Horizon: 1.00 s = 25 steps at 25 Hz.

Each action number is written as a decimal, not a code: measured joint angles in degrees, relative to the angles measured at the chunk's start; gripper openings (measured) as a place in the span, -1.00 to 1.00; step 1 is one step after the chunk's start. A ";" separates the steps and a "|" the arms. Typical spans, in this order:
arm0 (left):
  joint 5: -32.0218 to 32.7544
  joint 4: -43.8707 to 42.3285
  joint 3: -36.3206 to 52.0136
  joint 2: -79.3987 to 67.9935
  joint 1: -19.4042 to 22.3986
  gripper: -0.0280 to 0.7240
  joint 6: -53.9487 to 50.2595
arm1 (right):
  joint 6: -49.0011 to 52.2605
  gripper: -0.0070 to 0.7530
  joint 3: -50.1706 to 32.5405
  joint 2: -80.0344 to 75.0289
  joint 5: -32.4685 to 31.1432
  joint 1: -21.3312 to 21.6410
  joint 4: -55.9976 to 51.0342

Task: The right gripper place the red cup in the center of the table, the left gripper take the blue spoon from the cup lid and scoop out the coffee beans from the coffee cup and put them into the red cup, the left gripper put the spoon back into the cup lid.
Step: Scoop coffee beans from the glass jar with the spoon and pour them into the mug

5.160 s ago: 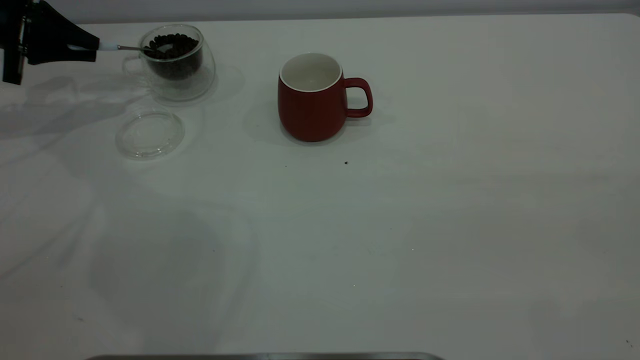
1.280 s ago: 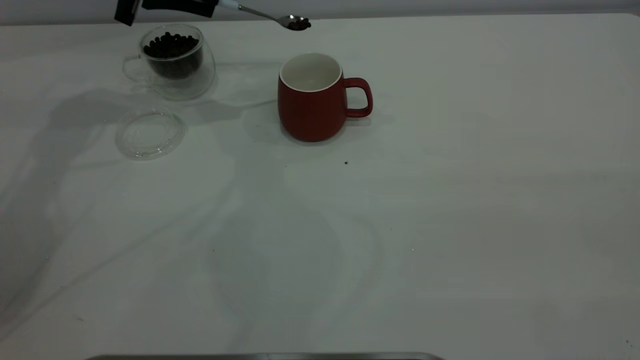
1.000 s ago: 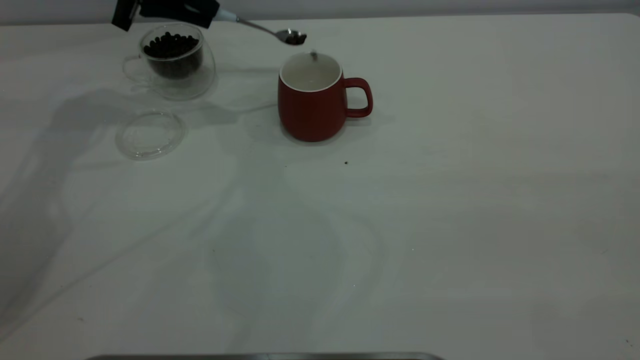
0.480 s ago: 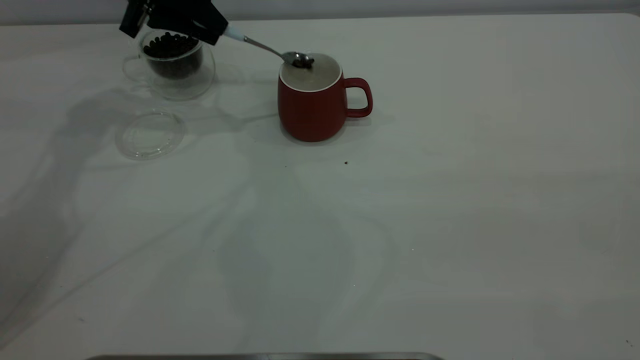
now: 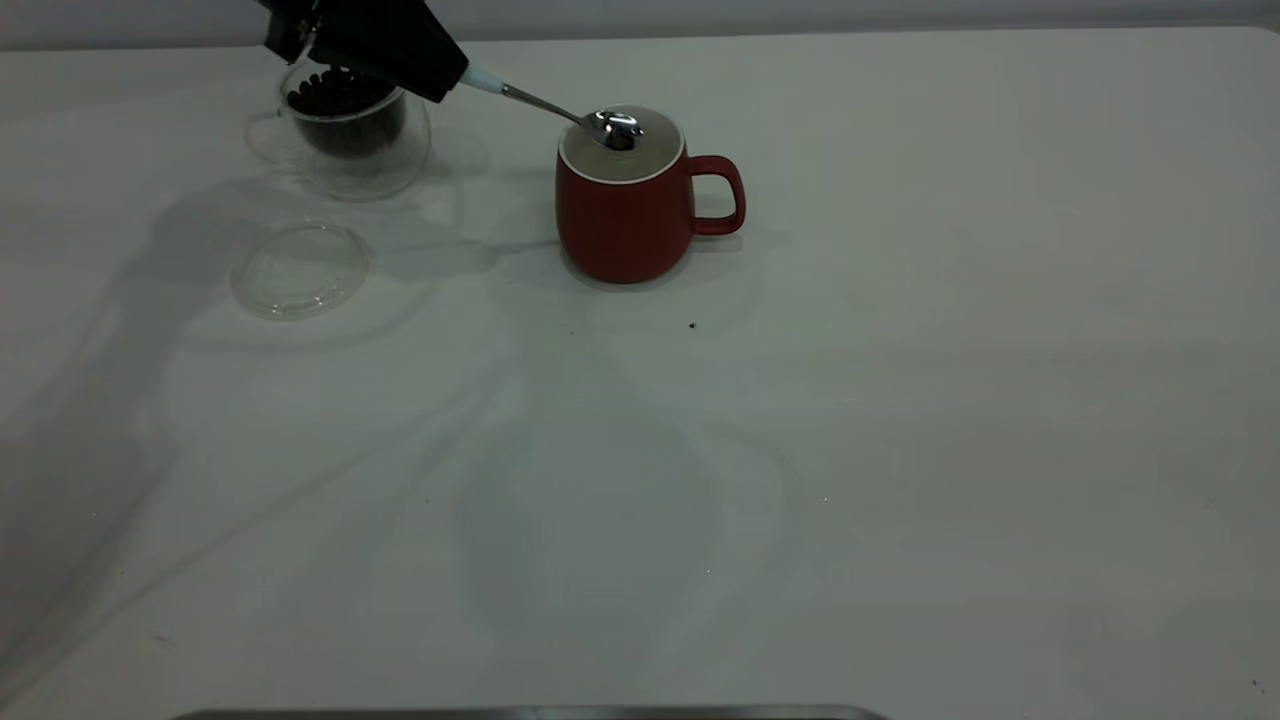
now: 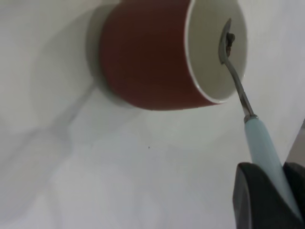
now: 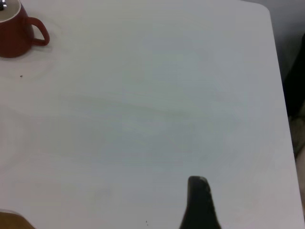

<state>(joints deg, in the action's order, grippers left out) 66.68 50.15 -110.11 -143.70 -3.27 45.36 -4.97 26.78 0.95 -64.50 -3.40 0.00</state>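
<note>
Left gripper (image 5: 440, 72) clamps the blue spoon (image 5: 560, 108) by its pale handle; shiny bowl inside the matte red cup (image 5: 625, 215), matte white table (image 5: 900, 400) beneath.

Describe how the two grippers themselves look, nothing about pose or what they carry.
The left gripper is matte black, with broad flat fingers that taper forward; no cables or markings show. Of the right gripper, only one dark, narrow finger with a rounded tip is visible.

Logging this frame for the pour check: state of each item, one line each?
red cup: upright, spoon bowl inside its mouth
spoon: held by left gripper, beans on bowl
glass cup: upright, open, holds beans
lid: flat on table, empty
right gripper: away from cup
</note>
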 joint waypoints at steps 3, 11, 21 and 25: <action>0.00 -0.06 0.00 0.00 -0.24 -0.60 3.38 | 0.00 0.55 0.00 0.00 0.00 0.00 0.00; -0.39 -2.26 0.00 0.00 -0.31 -0.60 8.23 | 0.00 0.55 0.00 0.00 0.00 0.00 0.00; -3.45 -4.30 -1.62 0.11 -0.31 -0.60 8.39 | 0.00 0.55 0.00 0.00 0.00 0.00 0.00; -6.20 -4.34 -2.01 1.66 -0.36 -0.60 8.43 | 0.00 0.55 0.00 0.00 0.00 0.00 0.00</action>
<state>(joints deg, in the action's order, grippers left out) 60.48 45.80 -112.12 -142.04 -3.63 53.79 -4.97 26.78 0.95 -64.50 -3.40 0.00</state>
